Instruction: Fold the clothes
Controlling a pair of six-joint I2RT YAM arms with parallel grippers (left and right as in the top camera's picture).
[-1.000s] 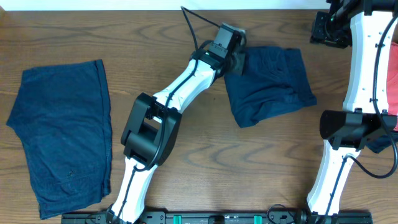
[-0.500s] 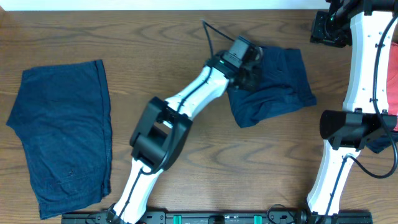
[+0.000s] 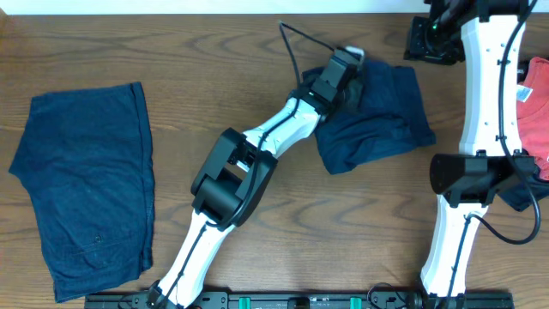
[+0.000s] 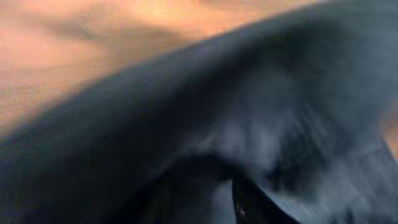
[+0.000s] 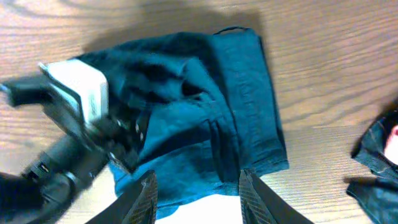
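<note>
One flat navy garment [image 3: 86,189], one rumpled garment [image 3: 386,120]

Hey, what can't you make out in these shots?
- Left gripper: open or shut unclear. The left wrist view is blurred, and overhead its own body hides the fingers.
- Red cloth: cut off by the overhead view's right edge.
- Dark cloth: mostly hidden under the right arm, overhead.

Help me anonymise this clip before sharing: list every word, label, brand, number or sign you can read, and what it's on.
None can be read in any view.
The flat navy garment and the crumpled navy garment show no print or tag; the red cloth shows a white tag, too small to read.
The left wrist view is too blurred to tell.
</note>
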